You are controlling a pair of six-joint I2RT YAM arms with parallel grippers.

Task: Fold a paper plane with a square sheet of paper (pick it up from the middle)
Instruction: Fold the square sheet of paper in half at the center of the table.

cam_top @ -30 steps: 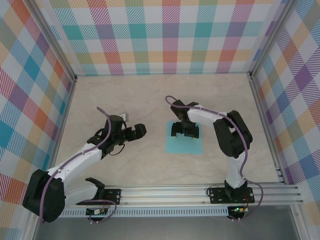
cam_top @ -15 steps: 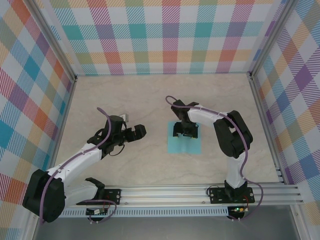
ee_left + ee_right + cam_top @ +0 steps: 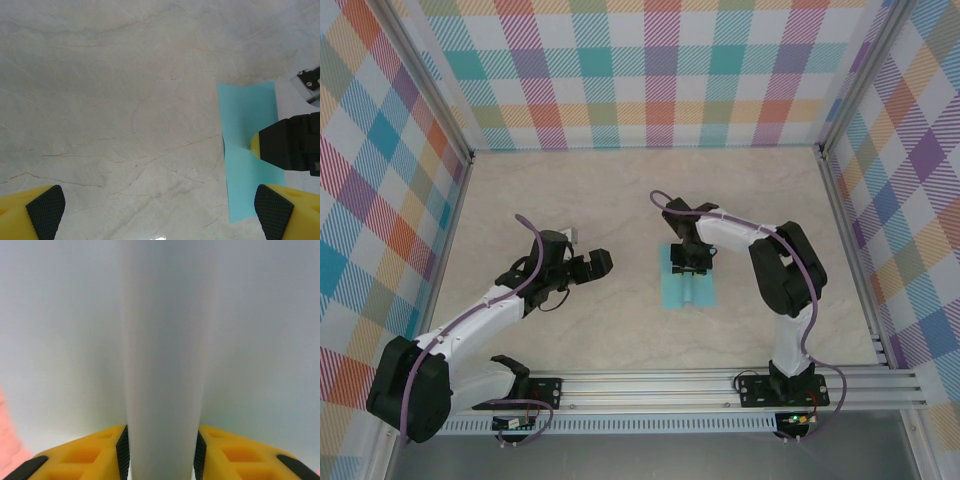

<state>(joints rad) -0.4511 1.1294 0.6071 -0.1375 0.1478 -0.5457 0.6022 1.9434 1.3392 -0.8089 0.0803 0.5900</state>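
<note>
Right hand (image 3: 690, 266) points down, fingers pinching a raised ridge along the middle of the square sheet of paper (image 3: 688, 295) at mid-tabletop (image 3: 620, 200). Left hand (image 3: 594, 262) hovers to its left, fully spread, empty.

Blurred paper (image 3: 165, 340), right wrist close-up

Bare table (image 3: 620, 210) around sheet (image 3: 688, 295); right pincer (image 3: 689, 268) over its middle.

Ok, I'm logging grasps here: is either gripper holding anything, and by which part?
The right gripper pinches the square sheet of paper by a ridge bunched up along its middle. The left gripper is open, holding nothing.
</note>
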